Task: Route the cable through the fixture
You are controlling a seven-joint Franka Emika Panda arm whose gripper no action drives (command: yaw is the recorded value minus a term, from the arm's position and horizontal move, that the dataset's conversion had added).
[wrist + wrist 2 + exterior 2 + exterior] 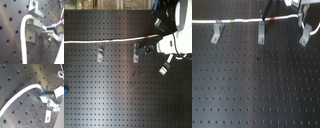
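The white cable (242, 21) lies across the far part of the black board, with a green band (232, 21) and a red band (272, 19). It also shows in the second exterior view (94, 41). Three grey clips stand just in front of it: left (216, 34), middle (261, 32) and right (306, 35). My gripper (264, 18) holds the cable by the blue band, just behind the right clip. In the first wrist view the cable (23, 40) bends past the clip (33, 21) into my shut fingers (51, 33).
The black perforated board (252, 85) fills both exterior views. A small blue object (65, 90) sits at the second exterior view's left edge. The white arm body (178, 30) hangs over the right clip (165, 65).
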